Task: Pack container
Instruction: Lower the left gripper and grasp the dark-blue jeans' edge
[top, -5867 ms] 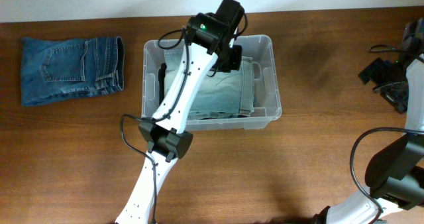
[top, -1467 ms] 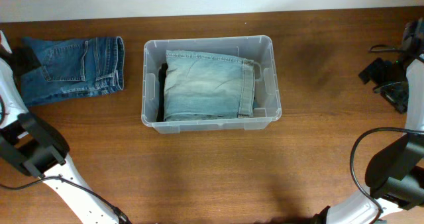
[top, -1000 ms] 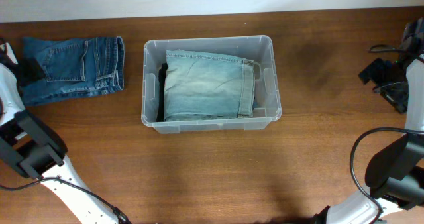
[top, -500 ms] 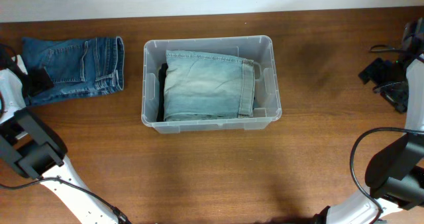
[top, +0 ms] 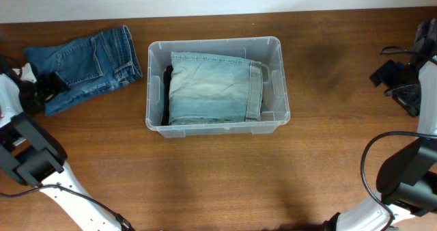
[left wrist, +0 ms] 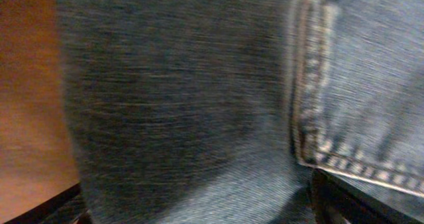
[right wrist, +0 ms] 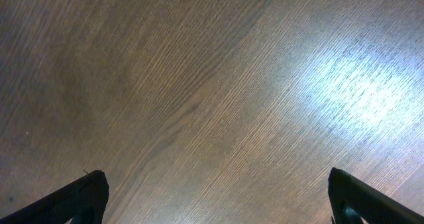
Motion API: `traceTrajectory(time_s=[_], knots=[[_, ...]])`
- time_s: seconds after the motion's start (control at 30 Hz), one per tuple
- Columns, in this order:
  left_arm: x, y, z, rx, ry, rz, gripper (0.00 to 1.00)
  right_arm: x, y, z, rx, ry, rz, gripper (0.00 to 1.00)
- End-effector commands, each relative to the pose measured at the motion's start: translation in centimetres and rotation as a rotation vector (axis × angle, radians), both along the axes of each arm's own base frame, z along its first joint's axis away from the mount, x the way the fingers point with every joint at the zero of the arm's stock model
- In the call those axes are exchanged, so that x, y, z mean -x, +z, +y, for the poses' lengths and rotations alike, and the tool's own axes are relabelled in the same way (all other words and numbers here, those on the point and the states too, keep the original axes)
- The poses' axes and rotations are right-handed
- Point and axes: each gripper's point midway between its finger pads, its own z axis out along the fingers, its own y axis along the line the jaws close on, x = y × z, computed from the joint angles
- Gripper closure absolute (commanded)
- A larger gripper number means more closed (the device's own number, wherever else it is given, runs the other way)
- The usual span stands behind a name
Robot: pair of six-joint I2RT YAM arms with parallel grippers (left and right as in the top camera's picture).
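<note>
Container [top: 216,127] is placed at middle of bench [top: 225,183], folded pale jeans [top: 212,87] laid inside. Left hand [left wrist: 205,207] is spread wide, dark jeans [top: 89,60] seen between fingers, left of container. Right hand [right wrist: 215,201] is spread wide over bench.

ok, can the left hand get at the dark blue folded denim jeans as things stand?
Probably yes. The left hand sits at the left end of the dark blue folded denim jeans, open, with denim filling its wrist view between the fingers. Nothing stands in the way.

Loose jeans [top: 89,61] are dark blue — boxed jeans [top: 212,87] pale blue.
</note>
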Motion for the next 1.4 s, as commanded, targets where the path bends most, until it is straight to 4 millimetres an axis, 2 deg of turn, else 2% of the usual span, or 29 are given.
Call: traceTrajectory(time_s=[0.0, 0.33, 0.57, 0.9, 1.1, 1.37], knots=[[-1.2, 0.3, -2.9, 0.11, -0.038, -0.053, 0.05, 0.1, -0.1, -0.2, 0.008, -0.011, 0.007, 0.02], [-1.7, 0.9, 0.7, 0.015, -0.002, -0.107, 0.05, 0.1, -0.1, -0.2, 0.008, -0.011, 0.007, 0.02], [-1.3, 0.6, 2.8, -0.082, 0.03, -0.078, 0.05, 0.1, -0.1, -0.2, 0.008, -0.011, 0.007, 0.02], [-4.3, 2.2, 5.0, -0.18, 0.032, -0.217, 0.06, 0.1, -0.1, -0.2, 0.008, -0.011, 0.007, 0.02], [-5.1, 2.7, 5.6, -0.207, 0.032, -0.256, 0.06, 0.1, -0.1, -0.2, 0.008, -0.011, 0.007, 0.02], [-5.4, 2.3, 4.6, -0.198, 0.017, -0.248, 0.07, 0.1, -0.1, -0.2, 0.008, -0.011, 0.007, 0.02]])
